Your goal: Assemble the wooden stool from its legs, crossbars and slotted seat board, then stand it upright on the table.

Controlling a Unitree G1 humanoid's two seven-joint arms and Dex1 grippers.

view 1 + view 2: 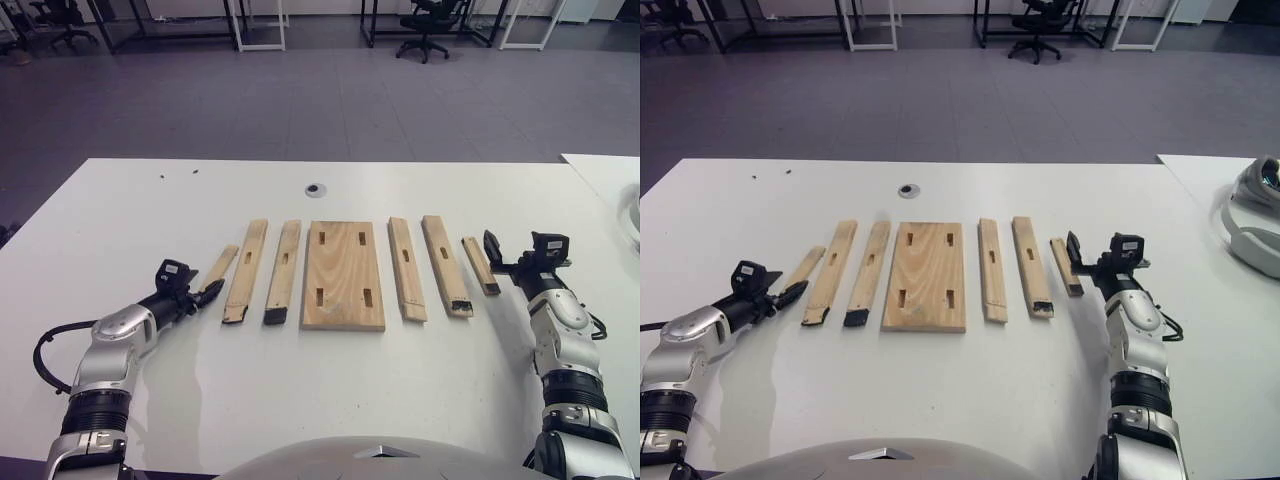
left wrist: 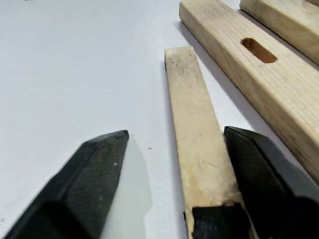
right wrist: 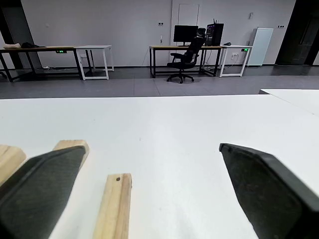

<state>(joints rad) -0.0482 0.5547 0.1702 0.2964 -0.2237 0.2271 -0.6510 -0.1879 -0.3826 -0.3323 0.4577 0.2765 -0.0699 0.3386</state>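
Observation:
The slotted seat board (image 1: 345, 275) lies flat mid-table. Two legs (image 1: 247, 270) (image 1: 283, 270) lie to its left and two more (image 1: 406, 268) (image 1: 446, 264) to its right. A short crossbar (image 1: 218, 268) is outermost on the left, and my left gripper (image 1: 208, 293) is open at its near end. In the left wrist view that crossbar (image 2: 194, 134) runs between the fingers (image 2: 84, 184), close to one. My right gripper (image 1: 500, 255) stands open just right of the other crossbar (image 1: 480, 265). The right wrist view has that crossbar (image 3: 114, 209) between the spread fingers (image 3: 264, 184).
A small round grommet (image 1: 317, 189) sits in the table beyond the board. A white headset (image 1: 1255, 215) rests on a second table at the right. White tabletop stretches in front of the parts and at the far left.

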